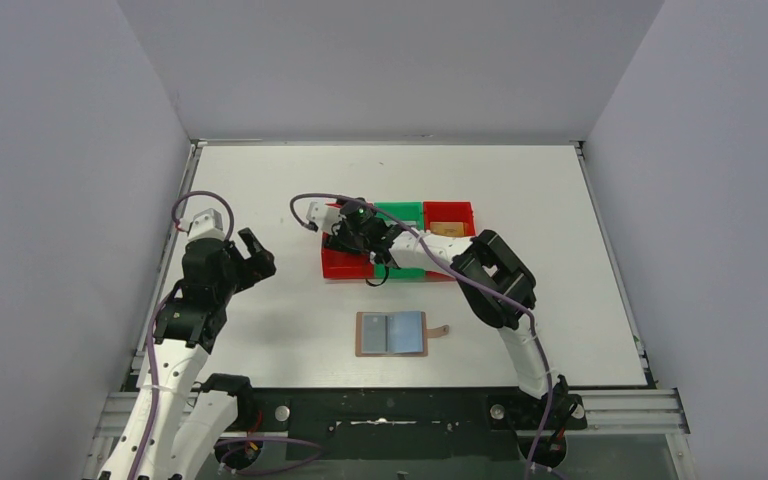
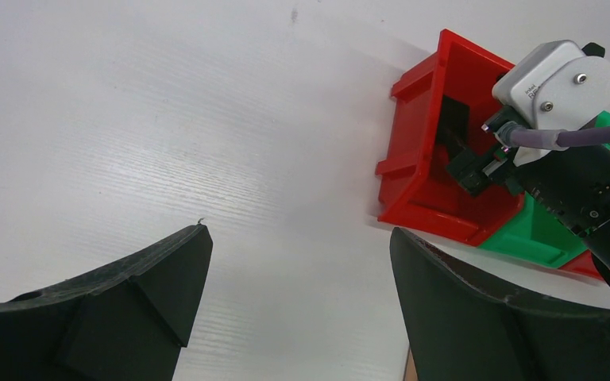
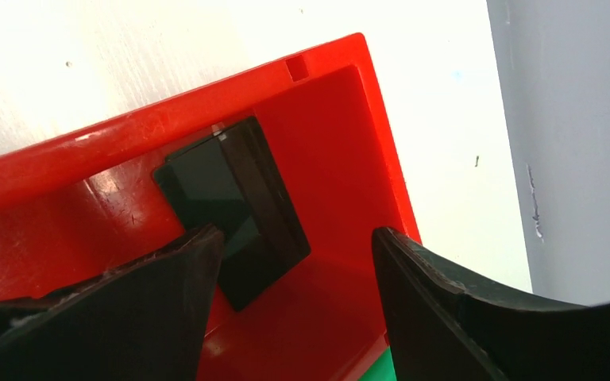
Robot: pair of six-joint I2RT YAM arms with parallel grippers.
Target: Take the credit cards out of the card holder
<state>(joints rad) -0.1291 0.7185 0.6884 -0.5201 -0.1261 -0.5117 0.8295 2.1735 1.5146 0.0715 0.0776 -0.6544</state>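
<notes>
The card holder (image 1: 392, 333) lies open and flat on the table near the front, pale blue pockets up, strap tab to the right. A black credit card (image 3: 230, 206) rests inside the left red bin (image 3: 127, 143), against its far wall. My right gripper (image 3: 298, 238) hangs over that bin, open, with the card's lower part and the red floor between its fingers; the left finger overlaps the card's corner in the right wrist view. A gold-orange card (image 1: 447, 229) lies in the right red bin. My left gripper (image 2: 300, 238) is open over bare table at the left, nothing in it.
Red and green bins (image 1: 400, 215) stand in a block at mid-table, with the right arm (image 1: 490, 275) reaching across them. The left red bin (image 2: 421, 159) is just right of my left gripper. White walls enclose the table on three sides.
</notes>
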